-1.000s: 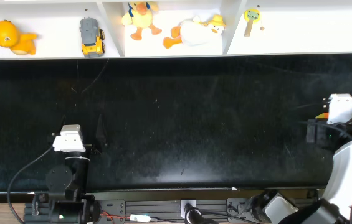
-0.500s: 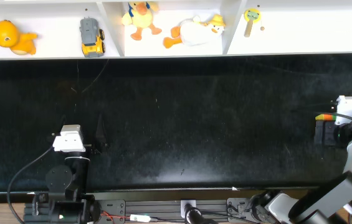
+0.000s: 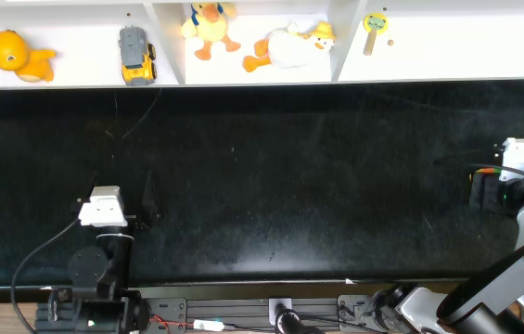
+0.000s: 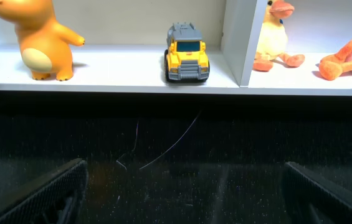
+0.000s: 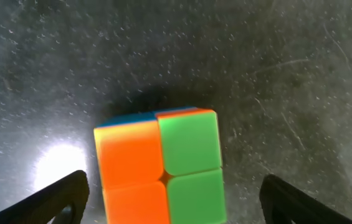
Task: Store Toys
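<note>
A small cube (image 5: 160,165) with orange and green faces rests on the black mat. My right gripper (image 5: 176,199) is open directly over it, one finger on each side and neither touching. From above, the cube (image 3: 487,173) shows as a coloured sliver under the right wrist at the mat's far right edge. My left gripper (image 4: 182,199) is open and holds nothing, well above the mat at front left and facing the white shelf (image 4: 113,81). An orange dinosaur (image 4: 38,37), a yellow truck (image 4: 187,55) and a yellow duck plush (image 4: 274,37) stand on that shelf.
The shelf (image 3: 76,79) runs along the far edge, split by dividers. A white duck plush (image 3: 289,46) lies beside the yellow duck (image 3: 210,26), and a small rattle (image 3: 375,28) sits in the right compartment. The black mat (image 3: 289,176) spreads between the arms.
The right arm has shifted toward the mat's right edge with its wrist over the cube. The left arm has not moved.
</note>
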`<control>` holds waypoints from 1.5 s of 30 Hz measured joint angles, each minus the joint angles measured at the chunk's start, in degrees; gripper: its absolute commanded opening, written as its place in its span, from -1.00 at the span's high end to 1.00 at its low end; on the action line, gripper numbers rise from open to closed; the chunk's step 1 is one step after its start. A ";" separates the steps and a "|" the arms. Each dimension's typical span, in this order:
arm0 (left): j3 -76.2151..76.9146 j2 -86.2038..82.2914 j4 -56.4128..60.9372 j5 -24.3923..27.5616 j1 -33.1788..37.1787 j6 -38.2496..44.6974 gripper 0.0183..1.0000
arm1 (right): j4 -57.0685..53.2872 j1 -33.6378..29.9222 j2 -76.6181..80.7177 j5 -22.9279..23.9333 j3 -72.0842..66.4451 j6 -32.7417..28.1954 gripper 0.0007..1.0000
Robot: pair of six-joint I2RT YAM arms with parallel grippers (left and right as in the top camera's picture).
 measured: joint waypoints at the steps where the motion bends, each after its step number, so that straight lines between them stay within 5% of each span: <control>1: 0.00 0.00 -0.02 0.00 0.00 0.00 -1.00 | 0.00 0.02 0.00 -0.22 0.00 0.46 -0.68; 31: 0.00 0.00 0.00 0.00 0.00 0.00 -1.00 | 0.31 4.22 2.89 0.26 0.04 4.46 0.00; 45: 0.00 0.00 0.00 0.00 0.00 0.02 -1.00 | -0.17 6.47 0.90 0.20 7.74 17.49 0.10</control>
